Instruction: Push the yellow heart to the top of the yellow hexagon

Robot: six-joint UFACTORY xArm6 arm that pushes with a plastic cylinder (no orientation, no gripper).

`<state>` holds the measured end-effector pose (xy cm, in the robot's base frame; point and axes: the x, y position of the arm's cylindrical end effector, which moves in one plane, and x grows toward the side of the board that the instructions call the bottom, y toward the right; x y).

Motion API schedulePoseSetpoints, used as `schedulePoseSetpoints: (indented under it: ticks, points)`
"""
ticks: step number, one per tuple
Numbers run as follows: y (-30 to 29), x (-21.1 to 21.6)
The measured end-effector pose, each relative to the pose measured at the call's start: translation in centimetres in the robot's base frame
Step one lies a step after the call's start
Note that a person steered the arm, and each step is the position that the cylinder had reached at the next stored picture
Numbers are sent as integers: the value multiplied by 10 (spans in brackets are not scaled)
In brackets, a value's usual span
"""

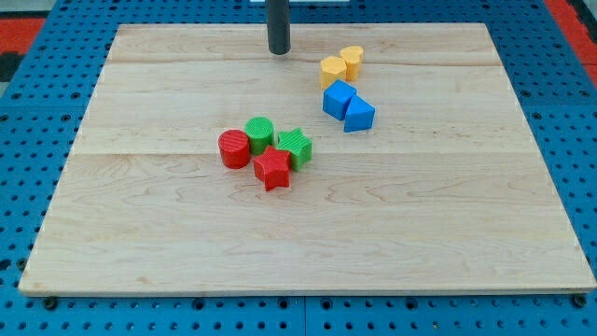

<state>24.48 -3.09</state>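
Observation:
The yellow heart [353,60] sits near the view's top, touching the yellow hexagon [333,71] on its upper right side. My tip [279,51] rests on the board to the left of both yellow blocks, with a gap of about one block width to the hexagon. The rod rises straight up out of the view's top.
Two blue blocks, a cube [338,99] and a triangle [358,115], lie just below the yellow pair. A cluster sits mid-board: red cylinder [233,148], green cylinder [259,133], green star [295,147], red star [272,169]. The wooden board [448,233] ends in blue pegboard.

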Motion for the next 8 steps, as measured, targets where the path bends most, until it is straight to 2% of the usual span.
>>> schedulePoseSetpoints:
  ticks: [2, 3, 4, 6, 7, 8]
  points:
    - [12, -22]
    - [90, -38]
    - [111, -49]
    - [161, -32]
    - [161, -32]
    - [154, -10]
